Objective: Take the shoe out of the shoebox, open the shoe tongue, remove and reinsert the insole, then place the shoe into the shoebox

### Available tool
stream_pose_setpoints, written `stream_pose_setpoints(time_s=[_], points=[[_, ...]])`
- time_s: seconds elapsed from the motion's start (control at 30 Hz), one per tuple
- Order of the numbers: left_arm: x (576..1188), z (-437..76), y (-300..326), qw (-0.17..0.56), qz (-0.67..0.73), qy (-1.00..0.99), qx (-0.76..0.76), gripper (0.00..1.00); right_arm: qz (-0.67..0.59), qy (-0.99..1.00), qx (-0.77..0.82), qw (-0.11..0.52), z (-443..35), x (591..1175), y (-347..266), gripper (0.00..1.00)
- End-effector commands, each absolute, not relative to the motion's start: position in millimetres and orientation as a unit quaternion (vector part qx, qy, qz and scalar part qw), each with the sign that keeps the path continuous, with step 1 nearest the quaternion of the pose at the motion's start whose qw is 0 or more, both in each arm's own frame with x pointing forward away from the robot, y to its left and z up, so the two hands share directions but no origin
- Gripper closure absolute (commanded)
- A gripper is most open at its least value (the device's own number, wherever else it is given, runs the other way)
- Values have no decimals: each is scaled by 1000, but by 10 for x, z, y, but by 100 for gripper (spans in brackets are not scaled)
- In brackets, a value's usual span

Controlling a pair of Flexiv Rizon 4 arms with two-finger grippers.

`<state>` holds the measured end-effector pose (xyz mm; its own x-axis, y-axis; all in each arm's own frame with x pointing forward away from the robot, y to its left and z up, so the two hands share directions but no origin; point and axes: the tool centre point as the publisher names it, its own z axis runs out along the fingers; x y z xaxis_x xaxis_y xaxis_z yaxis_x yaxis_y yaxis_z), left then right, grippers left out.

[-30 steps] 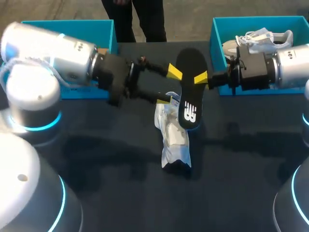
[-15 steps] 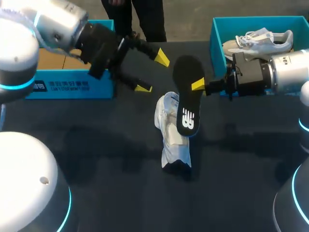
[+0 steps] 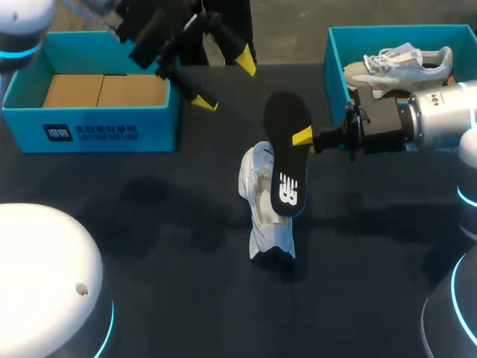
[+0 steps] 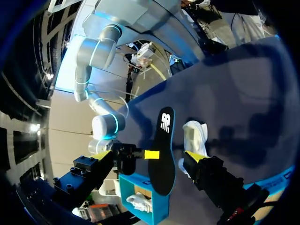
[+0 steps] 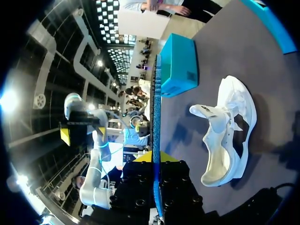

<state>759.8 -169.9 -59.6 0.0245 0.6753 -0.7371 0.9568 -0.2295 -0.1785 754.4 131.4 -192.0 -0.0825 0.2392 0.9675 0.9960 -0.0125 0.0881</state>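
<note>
Head: left gripper (image 3: 223, 80) hung spread wide and empty above the table near the left shoebox (image 3: 97, 133); right gripper (image 3: 302, 137) pinched the black insole (image 3: 287, 168) above the white shoe (image 3: 267, 216) lying mid-table | Left wrist: insole (image 4: 165, 159) ahead, shoe (image 4: 194, 138) just beside it | Right wrist: insole (image 5: 156, 108) edge-on between its clamped fingers, shoe (image 5: 227, 136) on the table beside.

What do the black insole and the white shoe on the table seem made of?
The insole is probably foam, matte black on top, thin and blue-edged seen edge-on. The shoe looks like soft white fabric or synthetic, matte; its upper slumps and creases.
</note>
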Motion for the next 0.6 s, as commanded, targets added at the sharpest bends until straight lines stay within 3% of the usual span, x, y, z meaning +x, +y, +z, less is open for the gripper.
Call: stream_pose_setpoints(time_s=[0.03, 0.6], points=[[7701, -466, -1759, 91, -278, 610, 736, 0, -457, -575, -539, 411, -1941, 7585, 1355, 100], [7973, -233, -1855, 45, -166, 645, 744, 0, -449, -580, -537, 417, -1985, 7697, 1481, 100]])
